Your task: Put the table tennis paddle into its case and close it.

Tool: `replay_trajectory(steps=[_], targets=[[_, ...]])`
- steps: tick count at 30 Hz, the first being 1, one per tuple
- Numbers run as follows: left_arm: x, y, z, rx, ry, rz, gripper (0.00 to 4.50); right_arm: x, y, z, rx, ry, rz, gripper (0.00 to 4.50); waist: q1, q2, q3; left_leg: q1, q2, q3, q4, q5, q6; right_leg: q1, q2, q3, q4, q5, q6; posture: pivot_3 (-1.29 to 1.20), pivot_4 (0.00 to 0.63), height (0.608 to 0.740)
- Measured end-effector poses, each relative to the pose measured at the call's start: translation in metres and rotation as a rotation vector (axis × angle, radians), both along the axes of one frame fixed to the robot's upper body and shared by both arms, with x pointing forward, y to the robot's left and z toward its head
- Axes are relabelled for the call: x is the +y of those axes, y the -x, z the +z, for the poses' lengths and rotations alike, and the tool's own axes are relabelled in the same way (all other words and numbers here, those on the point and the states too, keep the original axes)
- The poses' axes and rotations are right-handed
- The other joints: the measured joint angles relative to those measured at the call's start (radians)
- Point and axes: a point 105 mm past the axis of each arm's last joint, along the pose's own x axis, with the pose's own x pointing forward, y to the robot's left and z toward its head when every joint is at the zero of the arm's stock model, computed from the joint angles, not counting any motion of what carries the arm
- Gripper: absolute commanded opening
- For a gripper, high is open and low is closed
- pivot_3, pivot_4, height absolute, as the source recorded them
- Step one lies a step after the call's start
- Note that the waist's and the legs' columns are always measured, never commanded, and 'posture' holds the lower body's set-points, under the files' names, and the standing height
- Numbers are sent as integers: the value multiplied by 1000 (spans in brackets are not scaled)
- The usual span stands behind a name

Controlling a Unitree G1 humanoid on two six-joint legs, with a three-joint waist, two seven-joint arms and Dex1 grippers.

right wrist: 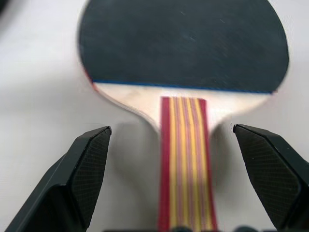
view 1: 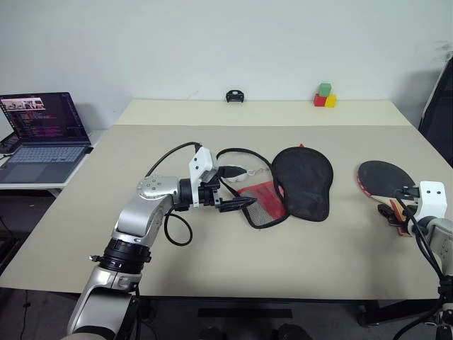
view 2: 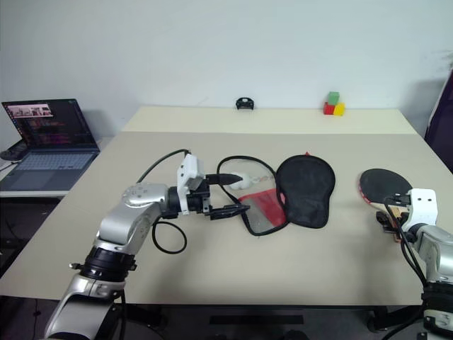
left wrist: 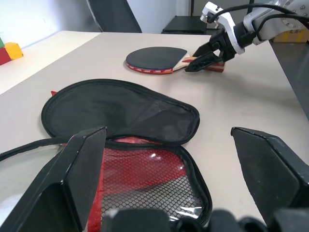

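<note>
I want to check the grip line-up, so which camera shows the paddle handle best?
The right wrist view: the striped handle runs straight up between the open right gripper fingers, close and unblocked. In the eye views the handle is mostly hidden behind that gripper, with only the blade clear. The left wrist view shows the paddle far off.

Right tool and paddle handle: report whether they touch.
Apart. In the right wrist view the open right tool straddles the paddle handle, with bare table showing between the handle and each finger.
</note>
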Motion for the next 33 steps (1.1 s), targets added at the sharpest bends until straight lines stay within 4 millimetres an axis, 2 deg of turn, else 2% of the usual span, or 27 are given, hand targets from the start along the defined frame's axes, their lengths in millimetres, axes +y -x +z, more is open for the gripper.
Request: replay_trajectory(steps=[10, 19, 23, 28, 30, 31, 33], targets=[[1, -1, -1, -9, -7, 6, 4500, -10, -13, -2, 45, -6, -17, 4446, 0, 0, 0, 1, 0, 0, 0, 0, 0, 1, 0, 0, 0, 0, 0, 0, 150, 740], [2, -1, -1, -9, -10, 9, 4500, -12, -15, -3, 83, 1, 9, 4446, 1, -1, 0, 2, 0, 0, 1, 0, 0, 3, 0, 0, -1, 0, 0, 0, 150, 740], [2, -2, -1, -9, -9, 11, 4500, -9, -15, -3, 100, 16, 41, 3584, 1, -1, 0, 3, 0, 0, 0, 0, 1, 3, 0, 0, -1, 0, 0, 0, 150, 740], [2, -2, -1, -9, -9, 11, 4500, -4, -17, -4, 113, 17, 72, 1930, 2, -1, -1, 3, 0, -1, 1, 0, 1, 5, 0, -1, -1, 1, 1, 0, 150, 740], [2, -2, -1, -9, -10, 11, 4500, -3, -17, -4, 117, 17, 73, 1417, 2, -1, -1, 3, 0, -1, 1, 0, 1, 5, 0, -1, -1, 1, 1, 0, 150, 740], [2, -2, -1, -10, -10, 11, 4500, -3, -17, -5, 120, 19, 72, 1183, 2, -2, -1, 4, 0, -1, 2, 0, 1, 6, 0, -1, -1, 1, 1, 0, 150, 740], [3, -2, -1, -10, -14, 14, 4500, -4, -16, -5, 123, 24, 66, 1096, 4, -2, -1, 6, 0, -1, 2, 0, 1, 8, 0, -1, -2, 1, 1, 0, 150, 740]])
